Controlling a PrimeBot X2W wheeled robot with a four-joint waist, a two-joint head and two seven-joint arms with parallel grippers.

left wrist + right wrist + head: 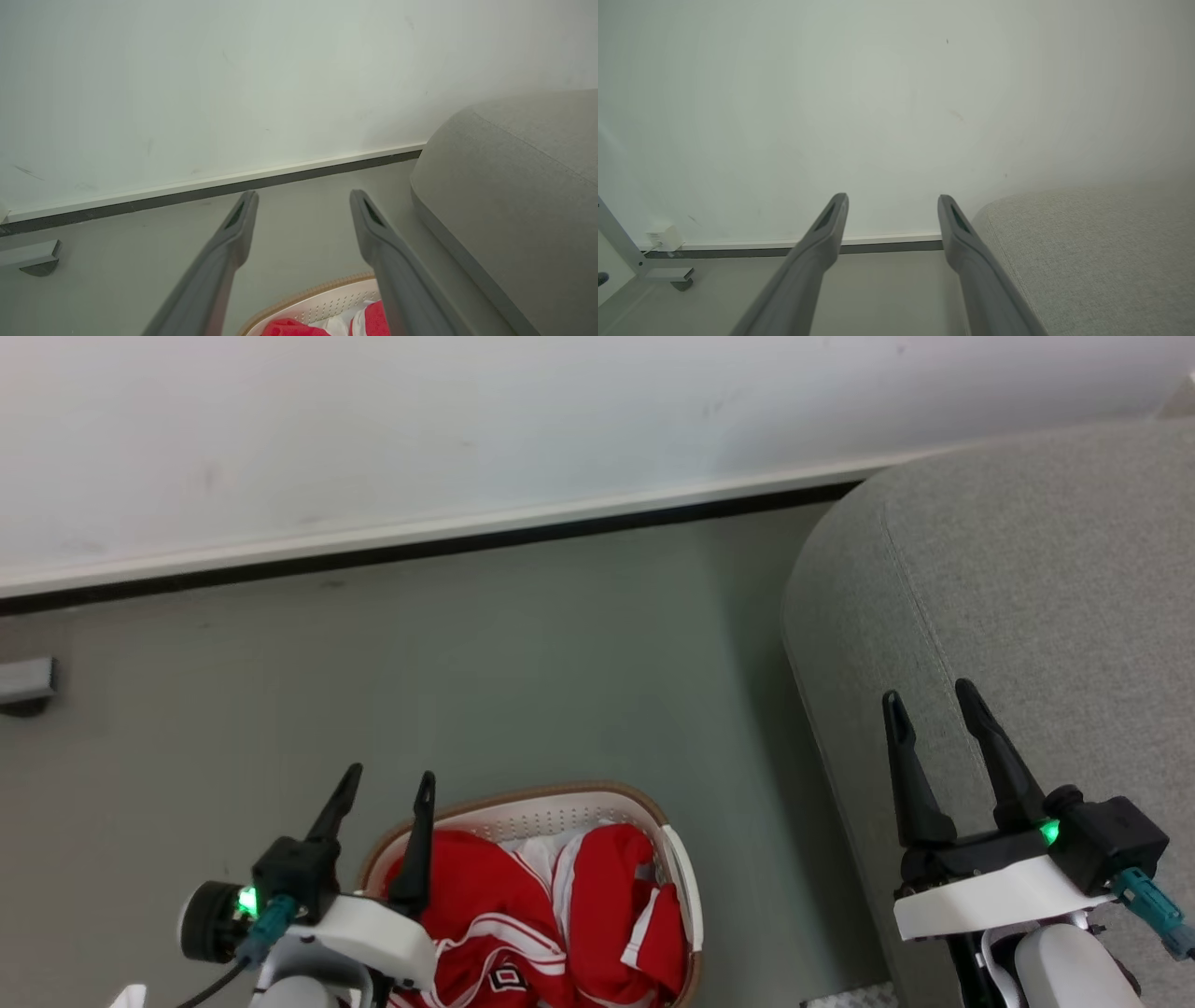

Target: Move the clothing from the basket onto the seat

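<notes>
Red clothing (551, 915) with white stripes lies bunched in the cream basket (686, 887) with a tan rim, low in the head view. My left gripper (390, 779) hangs open over the basket's left edge, nothing between its fingers. The left wrist view catches the basket (322, 303) and a bit of red clothing (373, 322) at its bottom edge, below the open left gripper (303, 198). The grey seat (1027, 597) fills the right side. My right gripper (929, 695) stands open above the seat near its left edge, empty. In the right wrist view the right gripper (892, 201) points at the wall beside the seat (1087, 252).
A white wall (467, 420) with a dark skirting strip runs behind the grey-green floor (467, 672). A small grey metal foot (26, 683) juts out at the far left. A grey frame leg (626, 252) and a white plug box (665, 238) sit by the wall.
</notes>
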